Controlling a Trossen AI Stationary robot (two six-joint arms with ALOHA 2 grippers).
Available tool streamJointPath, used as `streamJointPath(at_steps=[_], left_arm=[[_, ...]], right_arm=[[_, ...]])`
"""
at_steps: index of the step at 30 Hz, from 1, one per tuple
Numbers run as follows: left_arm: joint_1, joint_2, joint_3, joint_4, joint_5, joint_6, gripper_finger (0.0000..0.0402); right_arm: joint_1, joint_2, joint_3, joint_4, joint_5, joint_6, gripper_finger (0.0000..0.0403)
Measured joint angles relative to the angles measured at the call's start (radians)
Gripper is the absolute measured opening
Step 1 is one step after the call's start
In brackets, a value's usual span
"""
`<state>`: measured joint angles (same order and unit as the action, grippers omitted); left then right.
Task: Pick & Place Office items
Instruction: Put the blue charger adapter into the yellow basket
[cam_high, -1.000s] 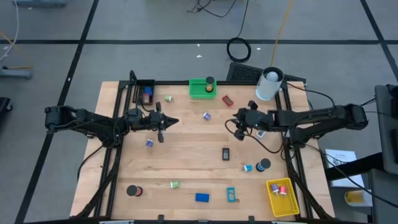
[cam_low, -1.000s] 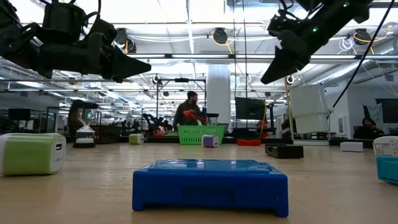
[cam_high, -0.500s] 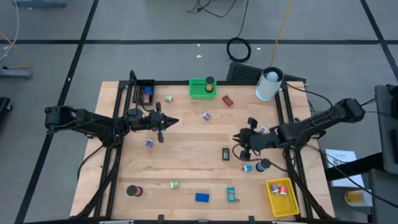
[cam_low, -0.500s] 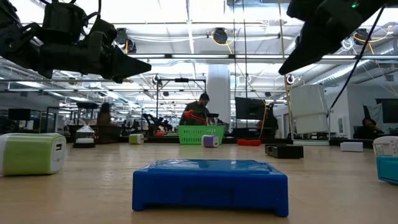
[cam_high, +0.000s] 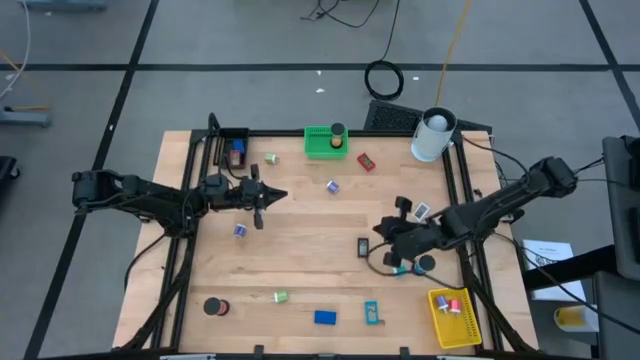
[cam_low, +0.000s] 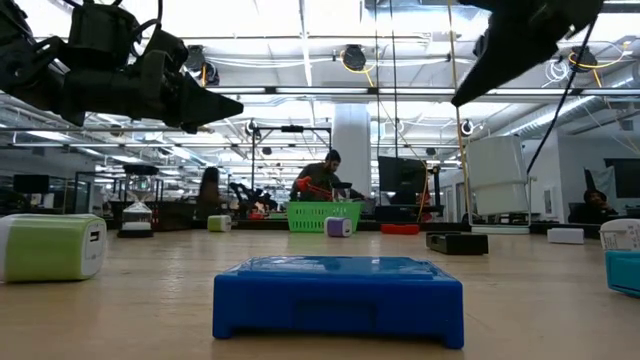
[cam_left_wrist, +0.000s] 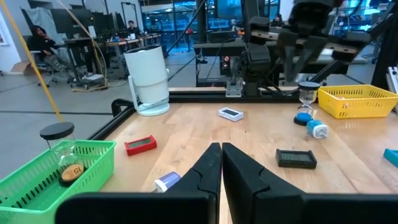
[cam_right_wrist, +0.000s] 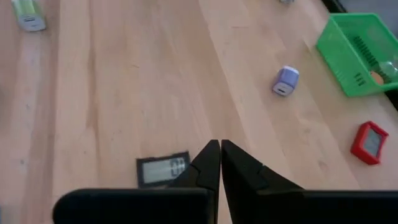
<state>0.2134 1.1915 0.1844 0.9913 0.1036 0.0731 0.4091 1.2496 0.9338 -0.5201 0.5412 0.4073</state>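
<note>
**Claws Closed, Nothing Picked Up Yet**

Our right claw (cam_high: 382, 232) hangs over the right side of the table with its two fingers pressed together and nothing between them. We think it sits there because it is close to the small black screen block (cam_high: 363, 247), which lies just beside its tip. Near it we also see a cyan and white charger plug and an hourglass.

Our left claw (cam_high: 268, 196) waits over the left side, fingers also together and empty.

The other office items lie well apart on the wood: a blue block (cam_high: 325, 318), a green charger plug, a purple charger plug and a red block (cam_high: 366, 161).

Now the bins. We see a round thing sitting in the green bin (cam_high: 318, 141) at the back. Some small things lie in the yellow bin (cam_high: 453, 316) at the front right corner. We cannot tell what is in the black bin (cam_high: 234, 146).
</note>
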Motion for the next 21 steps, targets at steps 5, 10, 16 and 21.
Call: streamJointPath(at_steps=[5, 10, 16, 21], left_arm=[[0.0, 0.0, 0.0, 0.001, 0.0, 0.0, 0.0021], [0.0, 0.0, 0.0, 0.002, 0.0, 0.0, 0.0021], [0.0, 0.0, 0.0, 0.001, 0.0, 0.0, 0.0021], [0.0, 0.0, 0.0, 0.001, 0.0, 0.0, 0.0021]], right_arm=[[0.0, 0.119, 0.123, -0.1, -0.123, 0.004, 0.0012], [-0.001, 0.195, 0.206, -0.203, -0.209, 0.104, 0.003], [-0.002, 0.287, 0.276, -0.272, -0.259, 0.139, 0.0057], [-0.002, 0.381, 0.317, -0.282, -0.283, 0.103, 0.0075]])
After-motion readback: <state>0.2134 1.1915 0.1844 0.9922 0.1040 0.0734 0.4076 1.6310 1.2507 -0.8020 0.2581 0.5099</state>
